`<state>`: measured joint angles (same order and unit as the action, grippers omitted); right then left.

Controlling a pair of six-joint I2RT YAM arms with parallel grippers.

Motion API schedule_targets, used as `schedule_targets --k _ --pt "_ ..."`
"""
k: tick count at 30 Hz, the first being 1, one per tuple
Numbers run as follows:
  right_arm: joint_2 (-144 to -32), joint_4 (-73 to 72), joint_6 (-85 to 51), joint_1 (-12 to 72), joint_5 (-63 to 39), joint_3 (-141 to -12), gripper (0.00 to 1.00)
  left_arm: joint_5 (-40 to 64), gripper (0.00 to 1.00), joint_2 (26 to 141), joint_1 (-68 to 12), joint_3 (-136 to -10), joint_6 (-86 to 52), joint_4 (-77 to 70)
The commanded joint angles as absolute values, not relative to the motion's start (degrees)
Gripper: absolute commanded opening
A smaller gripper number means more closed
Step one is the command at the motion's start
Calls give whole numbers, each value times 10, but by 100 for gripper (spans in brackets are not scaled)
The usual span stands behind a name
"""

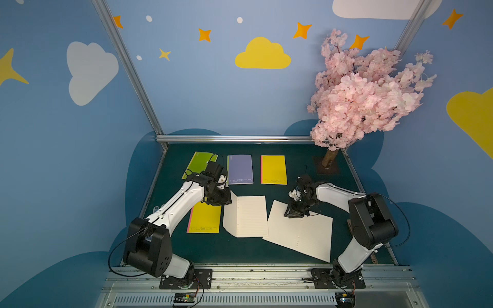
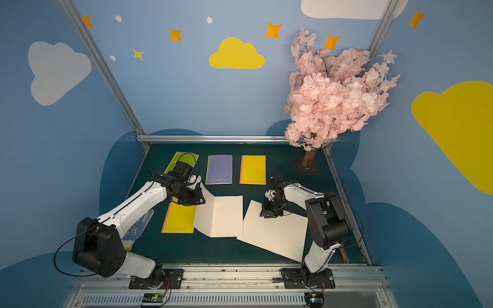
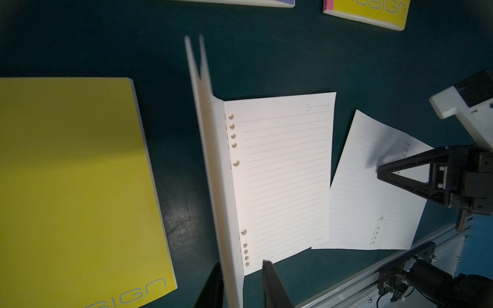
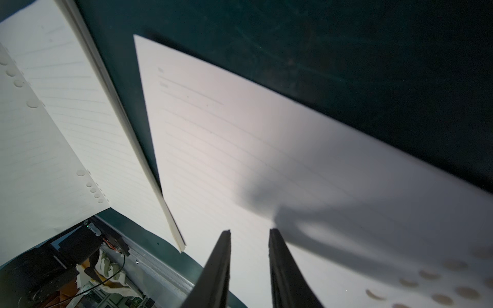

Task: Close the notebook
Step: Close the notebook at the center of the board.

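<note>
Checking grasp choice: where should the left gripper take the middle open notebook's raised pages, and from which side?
Probably the free long edge of the raised pages, the left gripper coming from above with one jaw on each side. They stand nearly upright, thin edge up, so the jaws can straddle them.

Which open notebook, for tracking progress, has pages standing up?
The middle notebook: its pages stand up between the left jaws; the right notebook lies flat.

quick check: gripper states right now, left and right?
Left gripper: open, jaws either side of the raised pages, not clamped on them.
Right gripper: open, empty, over the right-hand open notebook.
</note>
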<state>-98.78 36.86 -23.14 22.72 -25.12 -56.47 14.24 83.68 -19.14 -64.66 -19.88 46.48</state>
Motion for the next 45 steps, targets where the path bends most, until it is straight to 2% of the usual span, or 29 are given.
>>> schedule_targets --k 1,23,45 --pt "-991 371 -229 230 -252 -578 28 175 30 811 -189 -629 -216 433" --pt "-978 379 -232 230 -245 -582 28 280 39 779 -235 -535 -316 205" --pt "-964 385 -234 224 -245 -585 28 246 46 876 -325 -554 -345 107"
